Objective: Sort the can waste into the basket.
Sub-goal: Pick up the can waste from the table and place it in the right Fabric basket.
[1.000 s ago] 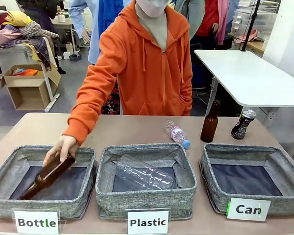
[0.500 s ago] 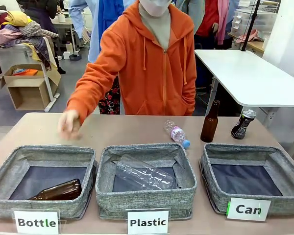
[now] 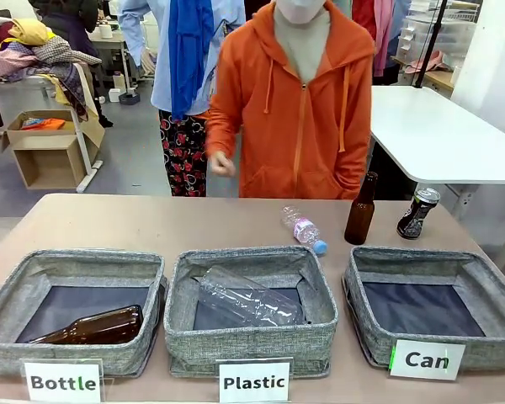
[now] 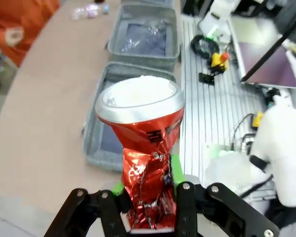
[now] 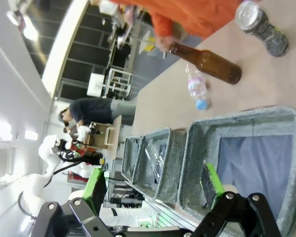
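The lower end of the crushed red can (image 4: 144,129) is lost between my left fingers (image 4: 176,170) and the picture's bottom edge, and its white marks are too crumpled to read. Its silver rim rises beyond my fingertips and hides much of the grey basket (image 4: 95,148) behind it, whose sign I cannot make out. My left gripper (image 4: 148,185) is clamped on that can, green pads pressed to both sides, wrist tilted down toward the table (image 4: 44,98). My right gripper (image 5: 154,185) hangs with its 2 fingers spread wide apart, the wrist rolled so the table stands sideways. Just beyond those fingers lies the Can basket (image 5: 239,114), its far corner cut off at the picture's edge. Well past it stand the black can (image 5: 262,28), its print too blurred to read, and 1 brown bottle (image 5: 207,61), with a small clear bottle (image 5: 197,92) lying nearer the basket.
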### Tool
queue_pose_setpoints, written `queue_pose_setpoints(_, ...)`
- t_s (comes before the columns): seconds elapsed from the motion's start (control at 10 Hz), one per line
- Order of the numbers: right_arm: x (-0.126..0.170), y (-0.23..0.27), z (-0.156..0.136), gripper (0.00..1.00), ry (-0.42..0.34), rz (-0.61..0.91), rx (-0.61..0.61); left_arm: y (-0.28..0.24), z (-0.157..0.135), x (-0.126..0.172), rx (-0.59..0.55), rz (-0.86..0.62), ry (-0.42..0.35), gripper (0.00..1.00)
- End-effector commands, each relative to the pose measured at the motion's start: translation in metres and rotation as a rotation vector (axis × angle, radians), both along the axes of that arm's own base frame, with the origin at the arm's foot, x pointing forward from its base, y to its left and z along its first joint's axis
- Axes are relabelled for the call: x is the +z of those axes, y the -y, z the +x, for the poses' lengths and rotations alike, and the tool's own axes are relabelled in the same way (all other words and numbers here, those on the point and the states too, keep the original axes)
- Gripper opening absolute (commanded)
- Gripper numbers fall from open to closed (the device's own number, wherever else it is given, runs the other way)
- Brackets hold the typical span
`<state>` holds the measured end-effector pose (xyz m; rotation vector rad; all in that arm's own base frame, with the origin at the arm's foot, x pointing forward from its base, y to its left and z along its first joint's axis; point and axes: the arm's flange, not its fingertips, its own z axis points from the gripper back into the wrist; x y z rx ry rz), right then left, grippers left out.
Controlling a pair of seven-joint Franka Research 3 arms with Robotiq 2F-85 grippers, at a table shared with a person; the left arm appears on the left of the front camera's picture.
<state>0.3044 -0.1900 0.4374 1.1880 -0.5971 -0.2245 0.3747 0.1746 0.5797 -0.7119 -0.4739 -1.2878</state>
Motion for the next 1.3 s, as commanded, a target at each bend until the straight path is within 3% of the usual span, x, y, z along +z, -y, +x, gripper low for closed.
queue_pose_setpoints(0.0, 0.053, 0.048, -0.027, 1.0, 0.027, 0.003, -0.076, 0.089, 0.027, 0.003, -0.141, 0.071, 0.001, 0.3)
queue_pose_setpoints(0.2, 0.087, 0.068, -0.062, 1.0, -0.028, -0.012, -0.118, 0.19, 0.056, 0.0, -0.311, 0.102, -0.026, 0.3)
queue_pose_setpoints(0.4, 0.104, 0.085, -0.097, 1.0, -0.103, -0.013, -0.152, 0.32, 0.076, -0.019, -0.271, -0.017, -0.047, 0.3)
queue_pose_setpoints(0.7, 0.097, 0.115, -0.149, 1.0, -0.167, -0.009, -0.124, 0.525, 0.09, -0.068, -0.42, 0.049, 0.106, 0.3)
queue_pose_setpoints(0.8, 0.085, 0.128, -0.162, 1.0, -0.222, -0.036, -0.074, 0.578, 0.089, -0.081, -0.451, 0.018, 0.057, 0.3)
queue_pose_setpoints(0.9, 0.072, 0.14, -0.168, 1.0, -0.26, -0.042, -0.067, 0.625, 0.076, -0.092, -0.476, -0.024, 0.068, 0.3)
queue_pose_setpoints(1.0, 0.06, 0.148, -0.171, 1.0, -0.26, -0.021, -0.085, 0.665, 0.057, -0.099, -0.498, -0.043, 0.063, 0.3)
queue_pose_setpoints(1.2, 0.076, 0.119, -0.166, 1.0, -0.221, -0.01, -0.108, 0.724, 0.028, -0.109, -0.543, -0.01, 0.111, 0.3)
